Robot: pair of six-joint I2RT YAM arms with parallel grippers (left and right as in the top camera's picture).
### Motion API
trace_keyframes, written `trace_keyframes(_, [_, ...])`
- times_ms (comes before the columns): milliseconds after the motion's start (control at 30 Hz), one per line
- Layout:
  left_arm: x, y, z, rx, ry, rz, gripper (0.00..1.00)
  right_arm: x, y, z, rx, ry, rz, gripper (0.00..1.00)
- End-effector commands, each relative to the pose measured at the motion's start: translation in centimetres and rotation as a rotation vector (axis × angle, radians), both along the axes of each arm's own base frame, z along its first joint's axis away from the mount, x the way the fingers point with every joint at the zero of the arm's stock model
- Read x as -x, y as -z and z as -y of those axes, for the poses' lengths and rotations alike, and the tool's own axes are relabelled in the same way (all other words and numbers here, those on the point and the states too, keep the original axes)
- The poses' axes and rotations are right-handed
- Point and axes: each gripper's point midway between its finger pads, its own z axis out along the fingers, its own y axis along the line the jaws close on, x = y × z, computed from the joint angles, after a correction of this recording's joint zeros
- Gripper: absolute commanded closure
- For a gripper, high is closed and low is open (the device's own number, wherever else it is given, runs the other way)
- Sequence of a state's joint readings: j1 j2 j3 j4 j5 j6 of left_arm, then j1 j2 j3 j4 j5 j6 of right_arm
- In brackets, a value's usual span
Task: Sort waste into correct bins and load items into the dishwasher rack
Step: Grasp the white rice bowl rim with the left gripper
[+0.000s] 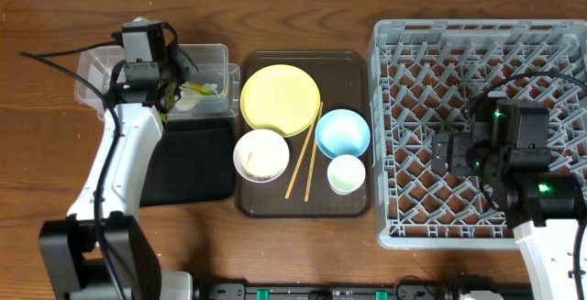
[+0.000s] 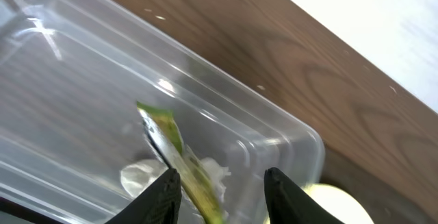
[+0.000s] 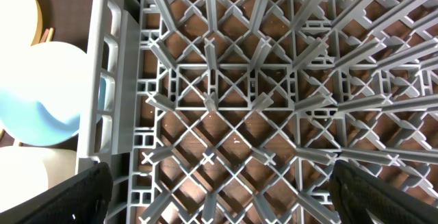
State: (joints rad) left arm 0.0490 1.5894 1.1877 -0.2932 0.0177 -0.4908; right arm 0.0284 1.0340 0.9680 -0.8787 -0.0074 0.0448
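While the left hand (image 2: 220,183) hangs parted over the clear tub (image 2: 287,138) — wrapper (image 2: 179,157) ungripped between its fingers (image 2: 161,193), inside the tub — the right hand (image 3: 219,183) gapes empty above the rack (image 3: 205,80).

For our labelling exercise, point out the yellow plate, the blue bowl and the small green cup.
yellow plate (image 1: 280,99), overhead view, centre of its face.
blue bowl (image 1: 342,132), overhead view, middle of its inside.
small green cup (image 1: 345,173), overhead view, middle of its inside.
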Motion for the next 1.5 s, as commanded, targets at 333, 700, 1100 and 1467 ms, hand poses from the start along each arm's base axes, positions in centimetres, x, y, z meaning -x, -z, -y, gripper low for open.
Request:
trace_keyframes(333, [9.2, 3.2, 14.9, 0.007, 0.568, -0.315, 0.56, -0.3, -0.9, -0.2, -0.011, 0.001, 0.022, 0.01])
trace_keyframes(700, [13.6, 9.1, 21.6, -0.085, 0.768, -0.515, 0.56, -0.3, -0.9, -0.2, -0.011, 0.001, 0.022, 0.01])
trace_keyframes(1100, [15.2, 14.0, 22.0, -0.111, 0.791, -0.671, 0.72, -0.3, -0.9, -0.2, -0.011, 0.001, 0.020, 0.01])
trace_keyframes(1467, [15.9, 13.8, 21.7, -0.109, 0.779, -0.697, 0.94, -0.3, -0.9, -0.2, -0.011, 0.001, 0.020, 0.01])
